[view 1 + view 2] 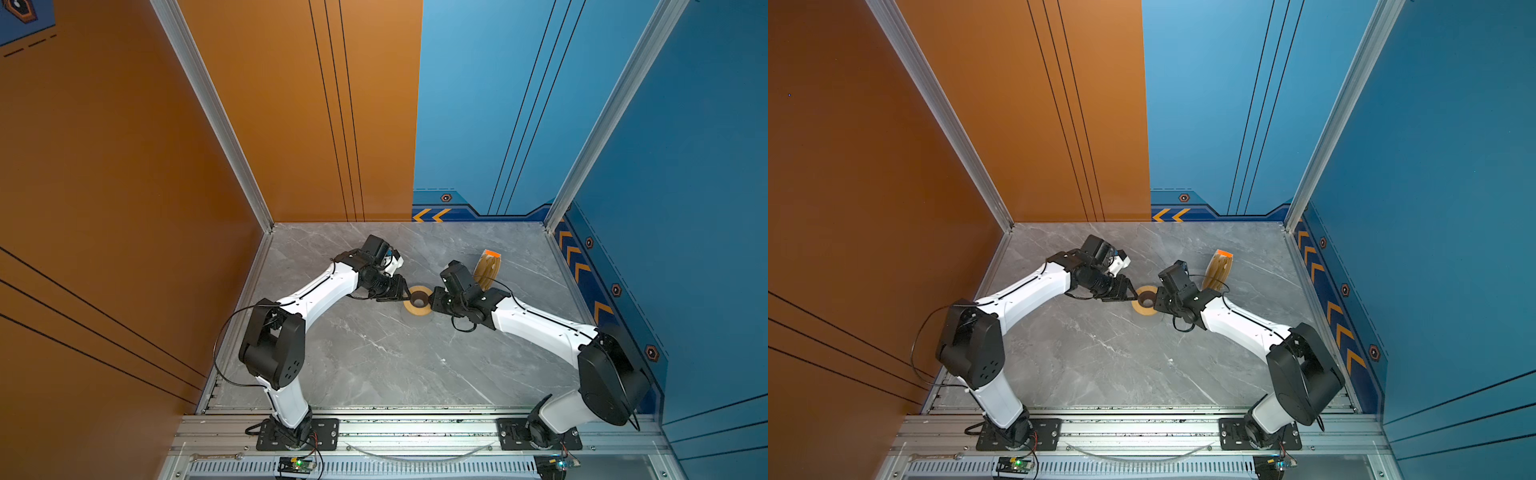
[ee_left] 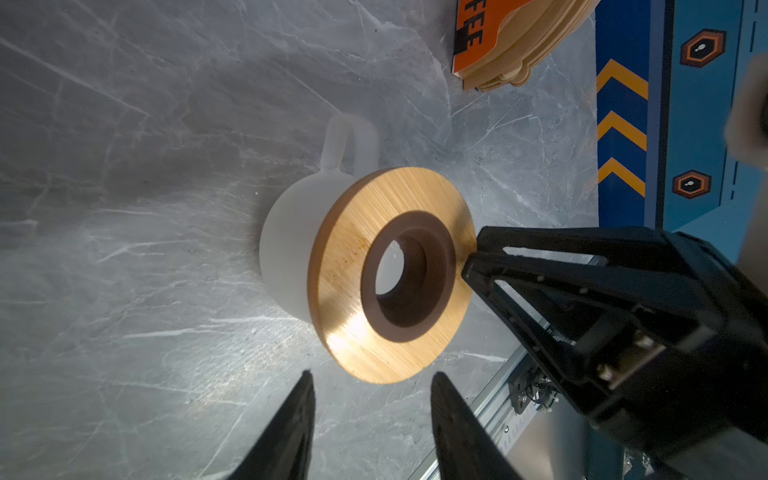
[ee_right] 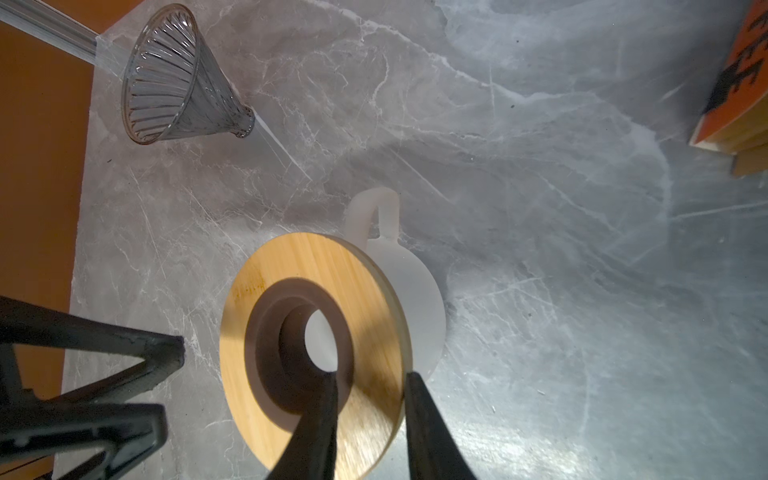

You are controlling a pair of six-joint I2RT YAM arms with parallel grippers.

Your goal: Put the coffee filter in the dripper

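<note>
Top views: my left fingers point(image 1: 400, 292) and right fingers point(image 1: 436, 298) come in from opposite sides, with the wooden ring point(image 1: 416, 312) between them. From this range I cannot read either gap. The stack of filters point(image 1: 488, 268), with its orange strip, lies behind my right wrist and is partly covered by it.

Left wrist view: left fingers spread, nothing between them. The ring's edge shows just beyond the tips. The wrist views alone show the translucent white jug point(image 2: 286, 245) and its handle; the ring sits on its mouth. My right fingers reach the ring's rim from the far side. Whether they touch it or are just above, I cannot tell.

Right wrist view: right fingers parted by a narrow gap, with nothing pinched that I can see. The ring's wooden band shows through the gap, one tip over the dark collar and the other at the outer edge. The tips are blurred. A left fingertip stands just beside the ring, apart from it.

Dripper point(image 3: 174, 83): seen in this view only. It lies on its side on the grey surface point(image 3: 540, 208), well beyond my right fingertips and past my left fingers, near the orange wall point(image 3: 37, 166). In both top views my left arm lies over that side and I cannot find the dripper.

Coffee filter: I cannot tell a single one from the stack in any view. Both wrist views cut the stack off at the frame edge.
</note>
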